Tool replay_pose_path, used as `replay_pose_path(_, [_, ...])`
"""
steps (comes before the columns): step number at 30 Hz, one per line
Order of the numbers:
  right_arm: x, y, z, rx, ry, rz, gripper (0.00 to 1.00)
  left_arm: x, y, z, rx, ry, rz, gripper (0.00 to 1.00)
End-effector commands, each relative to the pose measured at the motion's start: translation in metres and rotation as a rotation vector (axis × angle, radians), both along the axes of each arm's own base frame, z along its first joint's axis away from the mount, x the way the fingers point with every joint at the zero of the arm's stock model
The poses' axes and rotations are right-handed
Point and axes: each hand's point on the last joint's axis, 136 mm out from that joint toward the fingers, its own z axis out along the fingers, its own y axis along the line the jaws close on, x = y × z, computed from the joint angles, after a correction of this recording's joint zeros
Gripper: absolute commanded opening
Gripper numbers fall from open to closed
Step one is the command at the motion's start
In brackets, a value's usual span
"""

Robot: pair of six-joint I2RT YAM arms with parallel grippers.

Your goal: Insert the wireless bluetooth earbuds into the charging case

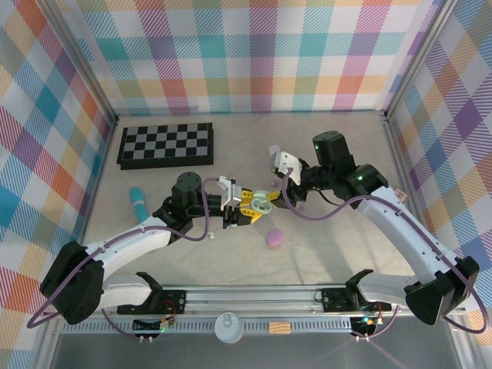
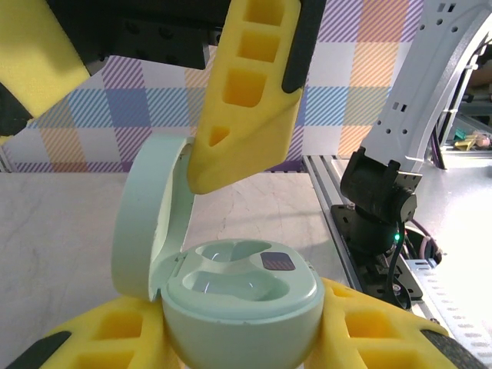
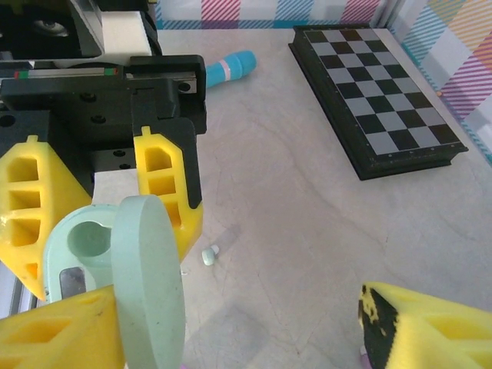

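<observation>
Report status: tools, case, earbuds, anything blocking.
Left tool shut on charging case, lid open. Right tool open at lid. Two earbuds loose on table; wells look empty. Nothing blocking.

Place: likely robot lab | Evidence: plaid-walled test enclosure point(image 1: 254, 54), aluminium mounting rail point(image 1: 254, 296)

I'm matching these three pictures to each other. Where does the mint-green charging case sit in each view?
Top external: the mint-green charging case is near the middle of the picture.
Left wrist: bottom centre, with its lid open to the left.
Right wrist: lower left, with the lid edge-on to the camera.
Shared landmark: the left pincer, its yellow fingers clamped on the case.
</observation>
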Motion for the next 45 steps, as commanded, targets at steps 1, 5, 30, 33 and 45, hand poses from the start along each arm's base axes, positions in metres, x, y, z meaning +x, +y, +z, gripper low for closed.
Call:
replay_pose_path(1, [-0.010,-0.001,0.010,0.043,-0.014,0.028,0.81,-0.008,0.000,0.002,-0.011,-0.021,-0.030,0.25])
replay_pose_path(5, [-0.024,-0.002,0.016,0.092,-0.030,0.065,0.85,-0.005,-0.002,0.005,-0.006,-0.009,-0.028,0.24])
replay_pose_path(30, [0.060,-0.086,0.068,0.589,0.177,-0.565,0.97,0.015,0.018,0.014,-0.058,-0.037,0.131,0.24])
replay_pose_path(33, [0.071,-0.097,0.053,0.583,0.232,-0.650,0.97,0.016,0.018,0.017,-0.068,-0.035,0.136,0.25])
replay_pose_path(45, [0.004,-0.055,0.032,0.427,0.160,-0.143,1.00,0.021,0.014,0.020,-0.091,-0.028,0.114,0.24])
